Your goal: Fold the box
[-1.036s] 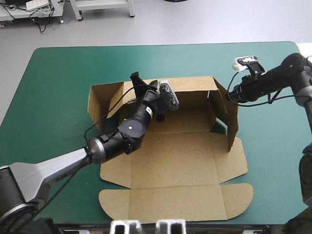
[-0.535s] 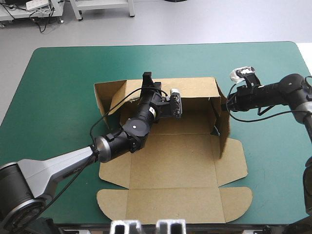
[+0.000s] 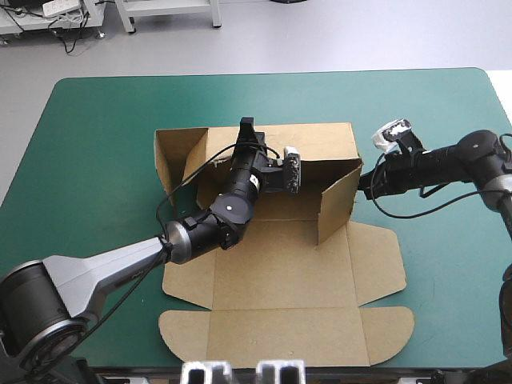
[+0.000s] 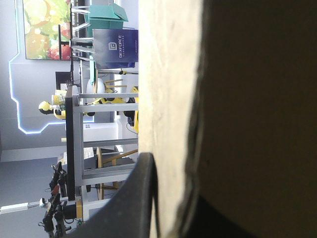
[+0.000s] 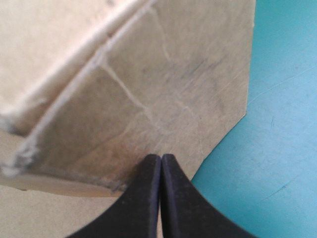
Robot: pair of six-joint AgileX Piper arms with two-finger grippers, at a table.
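Brown board is lying in the middle of the teal-green tabletop [image 3: 96, 160]: the box [image 3: 272, 264], only partly raised. Its back wall [image 3: 320, 140] and left wall [image 3: 172, 152] are standing upright. The right wall [image 3: 336, 204] is standing too, but it is being held at a slant, angled inward from the back right corner over the floor of the box. The lid [image 3: 288, 336] is lying flat toward the near edge of the tabletop, with a rounded flap at each side.

The left hand [image 3: 249, 132] is being carried in from the near left, over the floor of the box, and is being kept at the top edge of the back wall. In the left wrist view one black finger [image 4: 133, 198] is being pressed against the pale face of the board. The other side of the board is lost in shadow, so the second finger is hard to make out. The hand appears to be all but closed, with the wall pinched between its fingers.

The right hand [image 3: 364, 184] is being held just outside the back right corner of the box. In the right wrist view it [image 5: 161, 161] is fully closed, its fingers meeting in one point. Nothing is being gripped between them, and the tip is being pressed against the outer face of the board, beside a creased fold.
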